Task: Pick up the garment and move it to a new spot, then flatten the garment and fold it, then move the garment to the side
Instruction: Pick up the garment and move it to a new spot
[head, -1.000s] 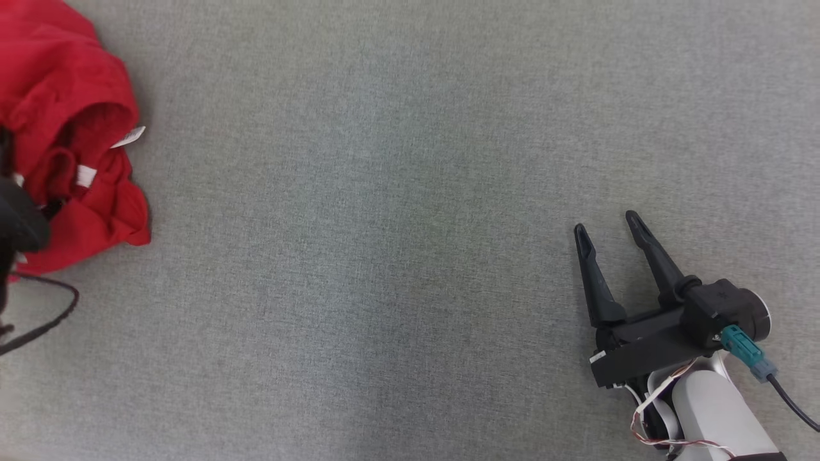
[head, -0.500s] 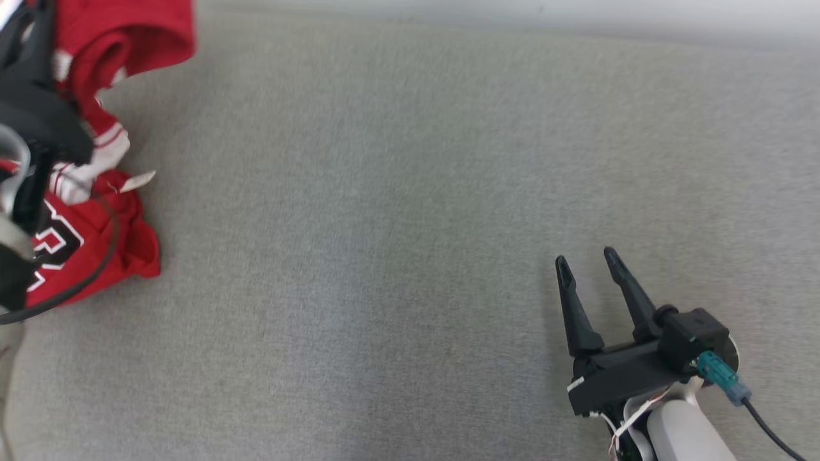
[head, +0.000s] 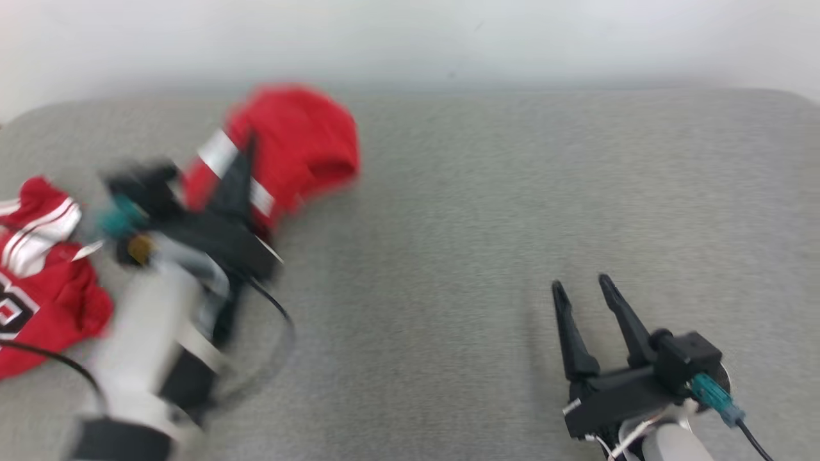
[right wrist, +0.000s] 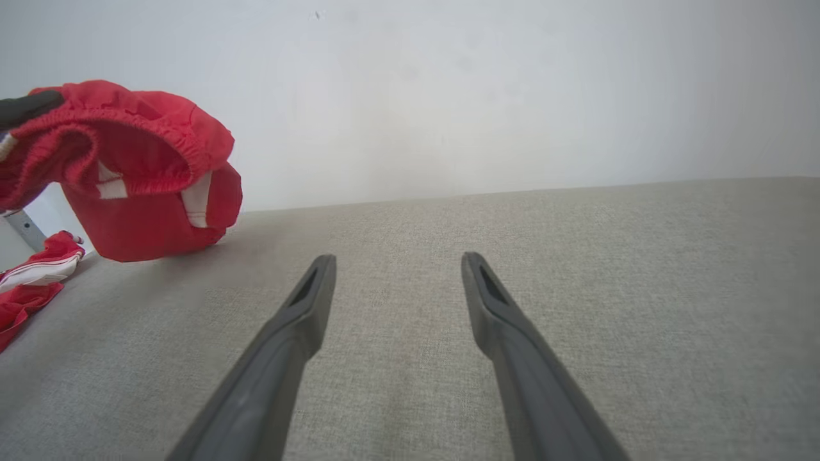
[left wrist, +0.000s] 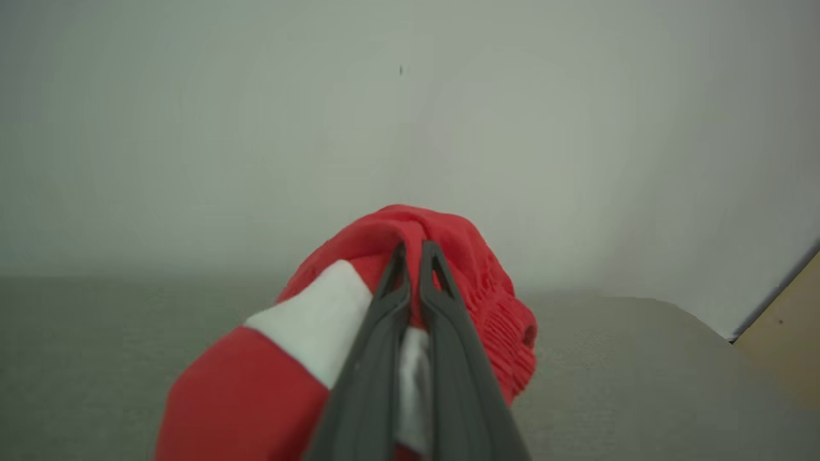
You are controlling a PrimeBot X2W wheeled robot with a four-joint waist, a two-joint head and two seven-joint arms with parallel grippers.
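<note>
While the left gripper (left wrist: 415, 253) pinches a fold of the red garment (head: 295, 141) and holds that bunch above the grey worktop (head: 480, 224), another red garment lies on the worktop at far left. I judge the pick-up under way; placing, flattening, folding and setting aside remain. The right gripper (head: 580, 283) rests spread and empty. One black, white-edged character shows, too cropped to read.

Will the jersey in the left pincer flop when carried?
Likely floppy: the jersey sags in folds from the left pincer, clear of the grey surface. Probably light: one fingertip pinch lifts it. A bunched hold might slip.
</note>
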